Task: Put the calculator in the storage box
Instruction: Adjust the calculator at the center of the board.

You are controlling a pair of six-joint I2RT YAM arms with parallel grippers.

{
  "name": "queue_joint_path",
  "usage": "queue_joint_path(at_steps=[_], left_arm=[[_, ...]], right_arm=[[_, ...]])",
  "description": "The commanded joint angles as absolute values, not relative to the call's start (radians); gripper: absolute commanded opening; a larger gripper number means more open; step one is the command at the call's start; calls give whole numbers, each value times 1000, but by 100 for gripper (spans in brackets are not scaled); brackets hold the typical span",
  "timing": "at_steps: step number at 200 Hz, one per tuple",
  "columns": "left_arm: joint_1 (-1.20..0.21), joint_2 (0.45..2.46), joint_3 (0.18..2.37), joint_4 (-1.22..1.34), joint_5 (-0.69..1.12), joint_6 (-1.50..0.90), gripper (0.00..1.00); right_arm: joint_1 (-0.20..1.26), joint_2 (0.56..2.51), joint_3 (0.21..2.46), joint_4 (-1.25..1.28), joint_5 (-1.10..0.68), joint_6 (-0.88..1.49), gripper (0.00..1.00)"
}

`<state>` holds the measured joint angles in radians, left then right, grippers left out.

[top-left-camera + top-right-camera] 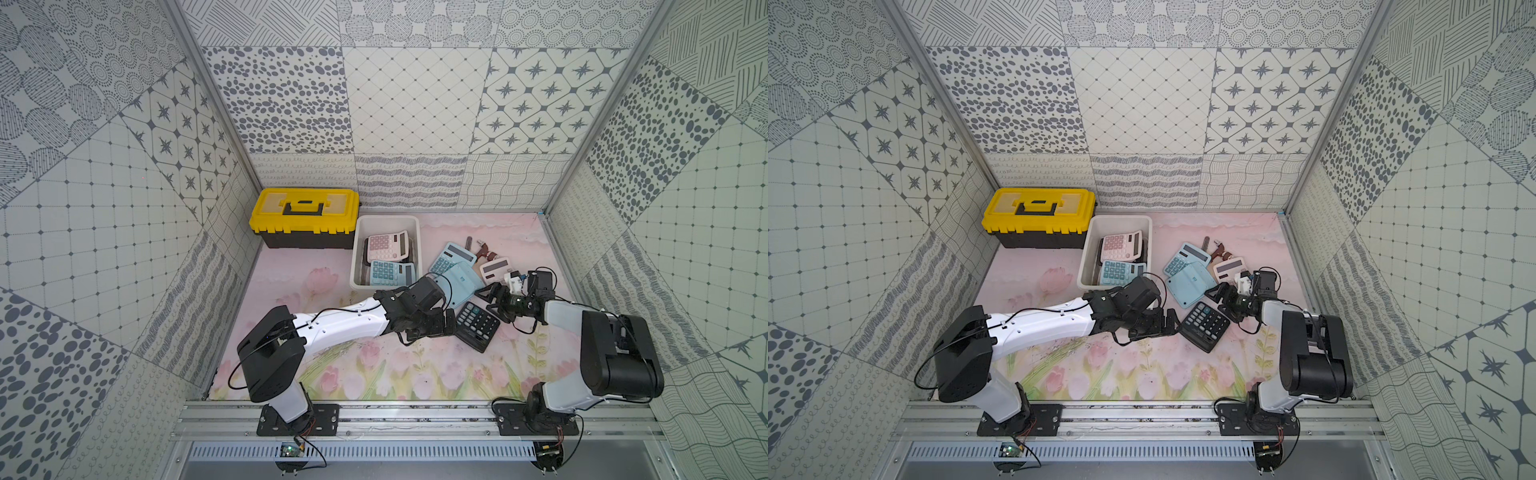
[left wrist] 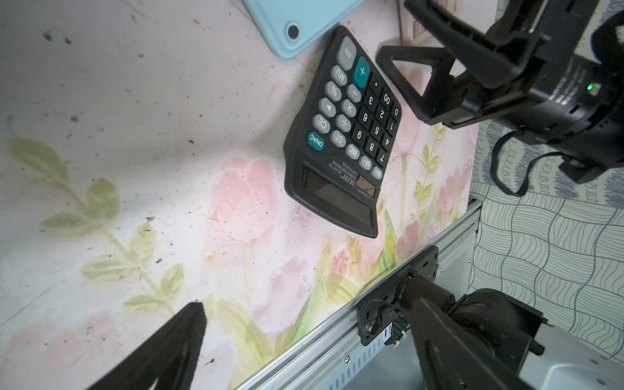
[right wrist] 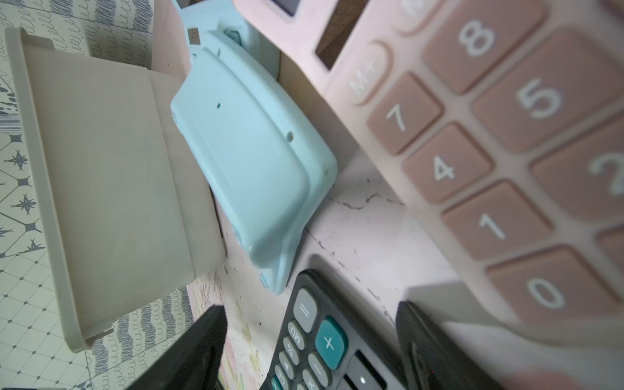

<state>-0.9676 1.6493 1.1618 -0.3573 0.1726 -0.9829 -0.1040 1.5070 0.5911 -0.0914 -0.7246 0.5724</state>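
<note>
The left gripper point(image 1: 451, 327) is spread wide and empty, low over the tabletop point(image 1: 365, 365) a little right of centre in both top views. In the left wrist view its fingers point(image 2: 179, 337) frame floral surface, the metal rail and part of an arm's base.

Just right of its tips lies the black calculator point(image 1: 478, 327), flat, face up and turned diagonally. On that calculator's upper right side the right gripper point(image 1: 492, 300) also stands open with nothing clamped. In the right wrist view the calculator's key end shows between its two fingers point(image 3: 196, 347); whether either finger touches it I cannot tell.

A pale blue calculator point(image 1: 463, 282) lies face down just above the black one. A second blue calculator point(image 1: 451, 255) lies face up beyond it, and a pinkish calculator point(image 1: 496, 268) lies close by the right gripper.

The storage box point(image 1: 358, 257) stands further up and to the left, near the face-down calculator. It holds a pink calculator point(image 1: 384, 245) and a blue-keyed calculator point(image 1: 390, 272). A yellow-lidded toolbox point(image 1: 305, 208) sits to the left of the box, by the back wall.
</note>
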Motion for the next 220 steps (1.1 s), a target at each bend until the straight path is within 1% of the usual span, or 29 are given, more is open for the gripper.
queue_joint_path(at_steps=[1,38,62,89,131,150,171,185,201,206,213,220], left_arm=[[-969,1629,1166,-369,155,-957,100],[-969,1606,1127,-368,146,-962,100],[-970,1622,1098,-343,180,-974,100],[-967,1638,1065,-301,224,-995,100],[-959,1613,1007,-302,221,-1020,99],[-954,1595,974,-306,220,-1032,97],[-952,1578,940,-298,212,-1046,96],[-951,1576,928,-284,216,-1052,91],[-949,1590,936,-263,235,-1055,84],[-947,1597,941,-256,245,-1057,79],[-948,1608,951,-246,257,-1063,70],[-948,1616,959,-239,262,-1072,63]], right_arm=[[-101,1463,575,-161,-719,569,84],[-88,1339,484,-186,-727,613,84],[-62,1265,435,-188,-731,652,84],[38,1201,392,-179,-706,723,84],[219,1066,318,-165,-624,852,84],[249,1032,314,-182,-609,865,84],[262,1042,318,-175,-609,865,84],[276,1064,320,-158,-615,866,84],[297,1080,316,-133,-611,877,84],[302,1083,315,-129,-608,880,84],[307,1084,313,-126,-604,883,84],[311,1084,313,-127,-600,882,84]])
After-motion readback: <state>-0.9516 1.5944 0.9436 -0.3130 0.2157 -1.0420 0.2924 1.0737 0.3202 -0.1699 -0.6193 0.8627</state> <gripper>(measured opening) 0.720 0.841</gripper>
